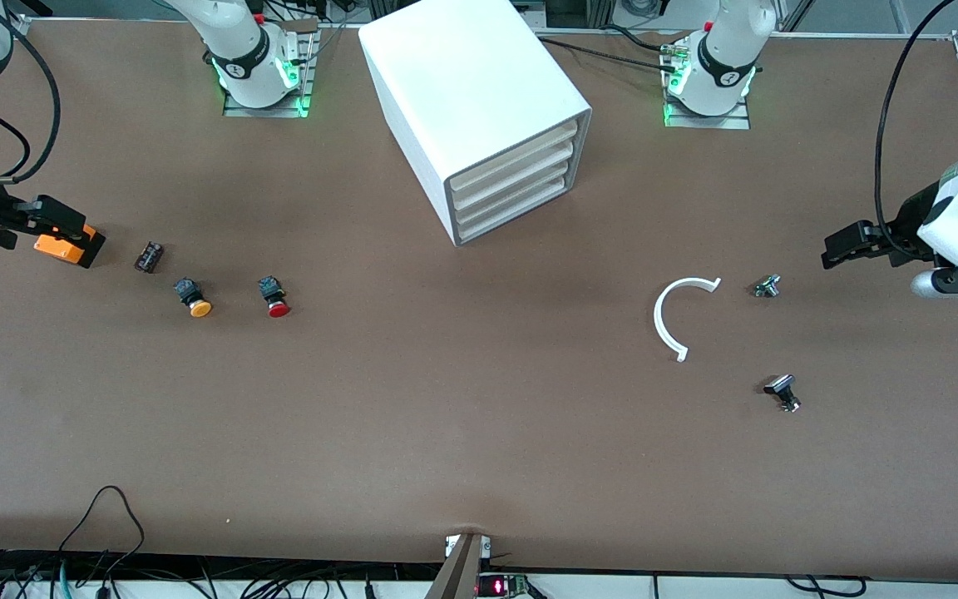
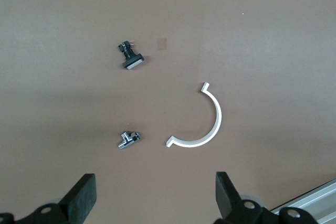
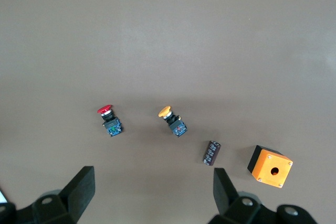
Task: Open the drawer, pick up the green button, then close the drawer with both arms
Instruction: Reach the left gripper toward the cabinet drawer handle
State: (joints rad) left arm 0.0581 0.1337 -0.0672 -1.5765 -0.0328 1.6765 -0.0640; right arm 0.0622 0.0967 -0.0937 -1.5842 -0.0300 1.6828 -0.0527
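Black fingers of the left gripper (image 1: 830, 253) stand spread and empty above the table's left-arm end, near a white plastic arc (image 1: 674, 314). At the right-arm end the right gripper (image 1: 71, 223) hangs equally wide above an orange box (image 1: 68, 248). Between both bases sits the white cabinet (image 1: 475, 108), its lowest drawer (image 1: 516, 215) shut. No green button shows.

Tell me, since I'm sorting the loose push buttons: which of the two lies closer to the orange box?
The orange-capped push button. It lies between the small dark cylinder and the red-capped push button, toward the square orange box.
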